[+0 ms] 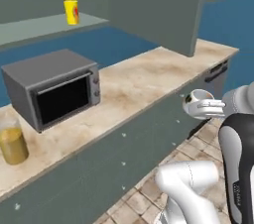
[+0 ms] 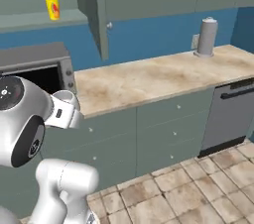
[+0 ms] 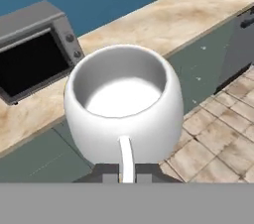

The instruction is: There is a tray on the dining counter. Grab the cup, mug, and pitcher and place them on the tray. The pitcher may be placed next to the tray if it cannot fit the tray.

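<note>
Mug is in the air in front of the counter, clamped by the gripper at its thin handle. It looks light, rigid and smooth, so I judge it may swing or slip; a hold on the rim would be firmer. Cup stands on a shelf, pitcher beside the microwave.

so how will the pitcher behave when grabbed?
The pitcher looks like clear glass, so probably slick and breakable. It is tall and narrow, so a high push may tip it. Yellow liquid fills its lower half, likely making it bottom-heavy, and it could slosh. The end effector currently holds the mug.
</note>
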Controlling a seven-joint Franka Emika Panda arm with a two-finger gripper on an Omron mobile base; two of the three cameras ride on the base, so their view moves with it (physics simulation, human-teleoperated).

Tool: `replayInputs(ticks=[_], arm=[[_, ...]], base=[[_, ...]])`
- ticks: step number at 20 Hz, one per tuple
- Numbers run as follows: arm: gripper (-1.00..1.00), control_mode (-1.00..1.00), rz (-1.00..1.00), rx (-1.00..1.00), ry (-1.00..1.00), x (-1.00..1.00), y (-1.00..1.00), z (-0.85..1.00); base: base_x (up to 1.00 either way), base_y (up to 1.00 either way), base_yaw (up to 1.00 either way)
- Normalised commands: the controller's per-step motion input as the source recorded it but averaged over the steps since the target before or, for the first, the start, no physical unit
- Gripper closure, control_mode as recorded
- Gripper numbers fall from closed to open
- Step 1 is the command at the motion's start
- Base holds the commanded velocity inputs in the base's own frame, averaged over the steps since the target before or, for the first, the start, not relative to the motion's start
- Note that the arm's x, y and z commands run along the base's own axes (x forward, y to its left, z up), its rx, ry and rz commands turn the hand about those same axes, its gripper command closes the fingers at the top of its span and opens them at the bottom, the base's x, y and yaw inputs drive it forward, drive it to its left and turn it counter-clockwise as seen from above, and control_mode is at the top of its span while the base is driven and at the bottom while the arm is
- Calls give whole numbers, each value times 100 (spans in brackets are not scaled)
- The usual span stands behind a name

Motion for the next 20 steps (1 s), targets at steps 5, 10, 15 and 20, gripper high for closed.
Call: replayInputs(ticks=[5, 10, 15, 20], arm=[[100, 100, 0, 0, 0, 0, 0, 0], [100, 100, 0, 0, 0, 0, 0, 0], [100, 100, 0, 0, 0, 0, 0, 0], [100, 100, 0, 0, 0, 0, 0, 0]], base=[[0, -27, -78], [0, -24, -76], [0, -25, -75], [0, -27, -74]])
